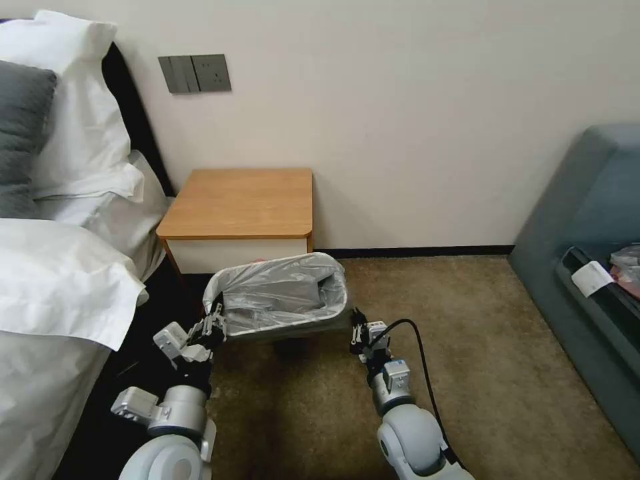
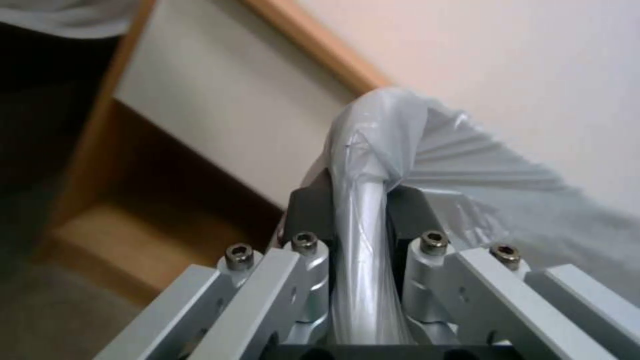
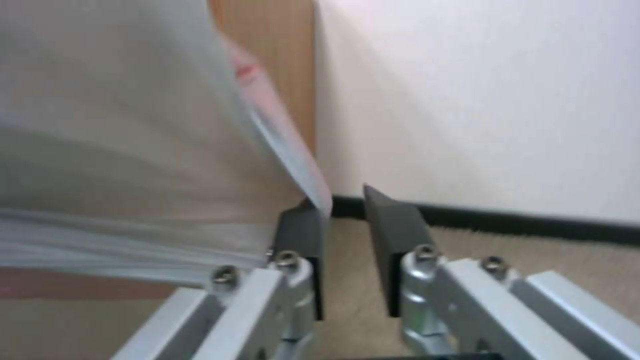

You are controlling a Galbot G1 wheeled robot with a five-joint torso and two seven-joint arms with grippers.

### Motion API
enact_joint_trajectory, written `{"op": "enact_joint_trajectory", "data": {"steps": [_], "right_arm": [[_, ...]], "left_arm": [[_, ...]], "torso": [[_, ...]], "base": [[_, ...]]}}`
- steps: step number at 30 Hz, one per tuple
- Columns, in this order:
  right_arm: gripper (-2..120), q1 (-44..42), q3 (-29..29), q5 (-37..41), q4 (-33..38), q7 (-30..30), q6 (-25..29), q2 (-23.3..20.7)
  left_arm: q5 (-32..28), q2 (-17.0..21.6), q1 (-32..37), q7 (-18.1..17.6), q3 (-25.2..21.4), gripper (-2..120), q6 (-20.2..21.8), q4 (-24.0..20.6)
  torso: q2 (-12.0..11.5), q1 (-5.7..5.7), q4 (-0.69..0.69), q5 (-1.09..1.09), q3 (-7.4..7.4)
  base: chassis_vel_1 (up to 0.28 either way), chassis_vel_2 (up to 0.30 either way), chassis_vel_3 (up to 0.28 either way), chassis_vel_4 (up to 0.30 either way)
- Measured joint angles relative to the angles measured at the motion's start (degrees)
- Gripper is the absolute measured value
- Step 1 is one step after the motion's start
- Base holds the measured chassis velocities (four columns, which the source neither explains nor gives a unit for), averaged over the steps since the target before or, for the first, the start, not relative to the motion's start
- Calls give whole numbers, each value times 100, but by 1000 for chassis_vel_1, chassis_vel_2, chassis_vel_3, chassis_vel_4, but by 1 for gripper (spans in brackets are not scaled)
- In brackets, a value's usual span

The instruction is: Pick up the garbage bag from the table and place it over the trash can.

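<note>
Step in hand: seating the bag (image 1: 280, 293) over the rim of the can (image 1: 293, 331); judged nearly done, since plastic already lines the can and folds over most of its edge.
How to do it well: I would draw the film down evenly on both sides, gently, as thin plastic tears or slips off a corner; release only once the fold sits below the rim.
Left gripper (image 1: 212, 327): at the can's near-left corner, fingers (image 2: 313, 205) closed on the bag-covered rim, which runs up between them.
Right gripper (image 1: 358, 333): just right of the can's near-right corner, fingers (image 3: 393, 235) parted with a narrow gap, holding nothing; the bag's pink-banded edge (image 3: 280, 145) hangs just beside its left finger.
Bag: on the can, grey film sagging inside, stretched over the far and right rim.
Can: held up off the carpet just in front of the table (image 1: 243, 203), between the two grippers.
Table: against the far wall, beside the bed.
Risk: the right corner may lift if left unsecured.
</note>
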Motion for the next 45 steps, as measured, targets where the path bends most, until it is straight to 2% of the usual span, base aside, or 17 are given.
{"op": "enact_joint_trajectory", "data": {"steps": [3, 6, 7, 9, 11, 15, 22, 25, 29, 31, 32, 35, 38, 40, 42, 44, 45], "right_arm": [[27, -131, 105, -91, 189, -130, 28, -113], [41, -497, 458, -103, 605, -427, 102, -490], [41, -497, 458, -103, 605, -427, 102, -490], [52, -674, 745, 1, 749, -482, 109, -637], [54, -736, 827, 41, 815, -542, 124, -670], [75, -831, 1093, 118, 890, -606, 189, -718], [95, -697, 1045, 473, 1119, -572, 201, -641], [100, -472, 806, 1072, 1426, -505, 220, -614], [98, -252, 677, 1165, 1597, -582, 219, -714], [93, 97, 501, 1145, 1733, -687, 218, -1028], [93, 97, 501, 1145, 1733, -687, 218, -1028], [81, 578, 301, 1146, 1808, -950, 183, -1605], [74, 710, 226, 1163, 1812, -1075, 168, -1828], [62, 972, -3, 1213, 1822, -1383, 125, -2393], [59, 1037, -69, 1224, 1833, -1478, 100, -2547], [47, 1413, -383, 1256, 1911, -1868, -198, -3173], [47, 1413, -383, 1256, 1911, -1868, -198, -3173]], "left_arm": [[176, 0, -34, -21, -50, 11, 0, 101], [354, 43, -126, -120, -95, 11, 56, 240], [354, 43, -126, -120, -95, 11, 56, 240], [422, 72, -174, -213, -155, 11, 60, 292], [436, 78, -199, -228, -139, 11, 67, 315], [444, 63, -213, -260, -121, 11, 89, 368], [475, 51, -158, -256, -93, 11, 78, 358], [821, 51, -100, -200, -78, 11, -67, 416], [1253, 74, -77, -143, -54, 11, -206, 519], [1662, 119, -44, -95, 13, 11, -276, 548], [1662, 119, -44, -95, 13, 11, -276, 548], [2183, 148, -31, 6, 100, 11, -380, 559], [2322, 155, -35, 26, 125, 11, -410, 576], [2641, 174, -36, 59, 155, 11, -498, 638], [2714, 175, -35, 64, 157, 11, -520, 654], [2951, 179, -35, 75, 178, 11, -553, 696], [2951, 179, -35, 75, 178, 11, -553, 696]], "torso": [[0, 0, 0, 1, 0], [0, 0, 0, 1, 0], [0, 0, 0, 1, 0], [0, 0, -1, -2, 0], [0, 0, -1, 3, -1], [0, 0, -1, 2, 0], [0, 0, 0, 0, 0], [0, 0, 1, 0, 0], [0, 0, 1, 0, 0], [0, 0, 1, 0, 0], [0, 0, 1, 0, 0], [0, 0, 1, 0, 0], [0, 0, 0, 1, 0], [0, 0, 0, 1, 0], [0, 0, 0, 1, 0], [0, 0, -1, 2, 0], [0, 0, -1, 2, 0]], "base": [[0, 0, 0, 0], [0, 0, 0, 0], [0, 0, 0, 0], [0, 0, 0, 0], [0, 0, 0, 0], [0, 0, 0, 0], [0, 0, 0, 0], [0, 0, 0, 0], [0, 0, 0, 0], [0, 0, 0, 0], [0, 0, 0, 0], [0, 0, 0, 0], [0, 0, 0, 0], [0, 0, 0, 0], [0, 0, 0, 0], [0, 0, 0, 0], [0, 0, 0, 0]]}}
